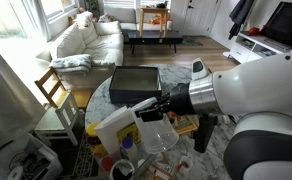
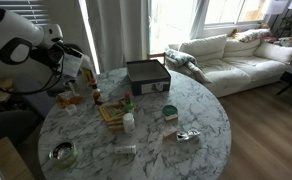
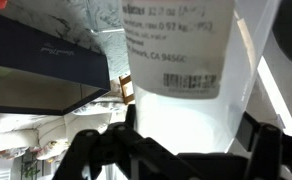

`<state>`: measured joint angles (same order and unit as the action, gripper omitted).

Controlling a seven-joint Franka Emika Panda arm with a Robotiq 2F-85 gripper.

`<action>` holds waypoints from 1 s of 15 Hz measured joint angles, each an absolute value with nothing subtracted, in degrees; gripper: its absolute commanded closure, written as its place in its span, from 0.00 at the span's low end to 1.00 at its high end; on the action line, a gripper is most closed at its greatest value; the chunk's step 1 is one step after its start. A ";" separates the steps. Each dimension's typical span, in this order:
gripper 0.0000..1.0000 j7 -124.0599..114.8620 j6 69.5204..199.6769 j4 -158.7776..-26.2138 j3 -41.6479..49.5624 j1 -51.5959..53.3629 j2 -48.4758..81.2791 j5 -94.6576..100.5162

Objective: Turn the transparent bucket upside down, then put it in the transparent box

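Observation:
The transparent bucket (image 3: pixel 181 80), a milky tub with a printed barcode label, fills the wrist view between my dark fingers (image 3: pixel 86 152). My gripper (image 3: pixel 181 150) is wide around it, one finger on each side. In both exterior views the bucket (image 1: pixel 118 126) (image 2: pixel 87 70) hangs tilted in the air at the table's edge, held by the gripper (image 1: pixel 152 106) (image 2: pixel 78 66). I cannot make out the transparent box in any view.
A dark grey square flat box (image 1: pixel 134 82) (image 2: pixel 146 72) sits on the round marble table (image 2: pixel 196 120). Small bottles (image 2: pixel 129 122), a green round lid and a glass dish (image 2: pixel 62 154) lie scattered there. A wooden chair (image 1: pixel 52 92) and a sofa (image 2: pixel 236 55) stand nearby.

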<state>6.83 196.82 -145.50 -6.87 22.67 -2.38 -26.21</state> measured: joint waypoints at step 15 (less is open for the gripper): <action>0.35 5.85 213.92 -141.00 -6.12 22.55 12.68 -25.89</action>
<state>5.85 213.92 -141.00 -6.12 22.55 12.68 -25.89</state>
